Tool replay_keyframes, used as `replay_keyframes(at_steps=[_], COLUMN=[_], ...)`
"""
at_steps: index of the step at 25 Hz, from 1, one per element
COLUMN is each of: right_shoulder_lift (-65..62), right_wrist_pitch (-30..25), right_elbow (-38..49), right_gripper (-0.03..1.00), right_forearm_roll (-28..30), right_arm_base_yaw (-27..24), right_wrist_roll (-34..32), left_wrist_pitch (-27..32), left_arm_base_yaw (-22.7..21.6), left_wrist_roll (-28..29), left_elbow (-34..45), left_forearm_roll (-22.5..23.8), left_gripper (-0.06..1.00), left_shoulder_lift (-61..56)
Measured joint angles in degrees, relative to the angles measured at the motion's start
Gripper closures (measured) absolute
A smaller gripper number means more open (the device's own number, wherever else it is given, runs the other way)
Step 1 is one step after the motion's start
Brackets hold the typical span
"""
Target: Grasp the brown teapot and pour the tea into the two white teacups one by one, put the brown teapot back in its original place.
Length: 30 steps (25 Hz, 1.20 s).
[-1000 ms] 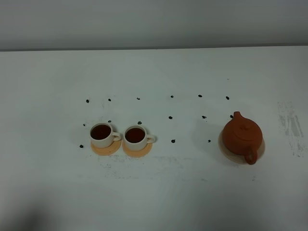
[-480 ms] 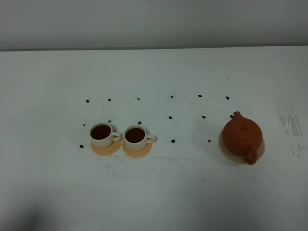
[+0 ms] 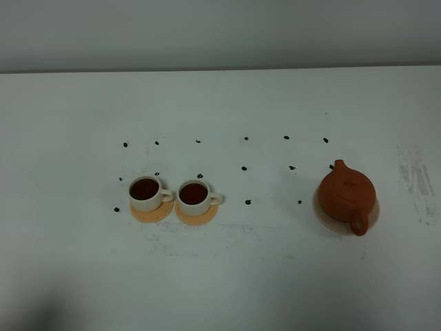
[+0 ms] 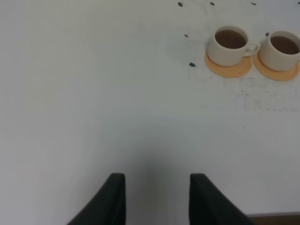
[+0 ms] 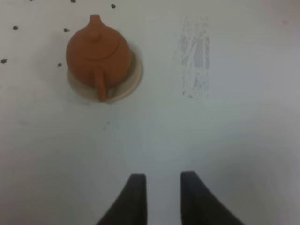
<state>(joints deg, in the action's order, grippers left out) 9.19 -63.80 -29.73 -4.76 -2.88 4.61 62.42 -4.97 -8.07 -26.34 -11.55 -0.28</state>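
A: Where is the brown teapot [image 3: 346, 193]?

B: It sits upright on the pale beige saucer [image 3: 322, 213], on the right of the white worktop [image 3: 220, 276], handle toward the near edge and spout away.

A: And the cups?

B: The two white teacups, left teacup [image 3: 145, 192] and right teacup [image 3: 195, 196], stand just beside each other, well apart from the teapot. Each rests on its own orange coaster [image 3: 151, 212] and holds dark tea. Small black marks [image 3: 244, 167] dot the worktop between cups and pot.

A: What are the arms doing?

B: Neither shows in the high view. The left gripper [image 4: 157, 197] hangs over bare worktop, empty; its black jaws show a gap, and they are partly open. The right gripper [image 5: 162, 197] has jaws slightly parted, holding nothing, near the teapot.
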Motion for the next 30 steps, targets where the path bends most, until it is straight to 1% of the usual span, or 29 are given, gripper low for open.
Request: replay_keyframes(at_steps=[10,13,18,30], right_shoulder_lift=[-9.1,-9.6,-9.5,-9.5], right_wrist_pitch=[0.0,0.0,0.1,0.0], right_elbow=[0.1,0.1,0.1,0.1], right_gripper=[0.79,0.79,0.79,0.79], right_forearm_roll=[0.0,-0.1,-0.5,-1.3], right_arm_base_yaw=[0.0,0.0,-2.1,-2.2], right_wrist_roll=[0.0,0.0,0.0,0.0], left_wrist_pitch=[0.0,0.0,0.0,0.0], left_arm_base_yaw=[0.0,0.0,0.3,0.7], left_wrist_roll=[0.0,0.0,0.0,0.0], left_elbow=[0.0,0.0,0.0,0.0], left_forearm_roll=[0.0,0.0,0.0,0.0], left_gripper=[0.63,0.63,0.63,0.63], left_shoulder_lift=[0.0,0.0,0.0,0.0])
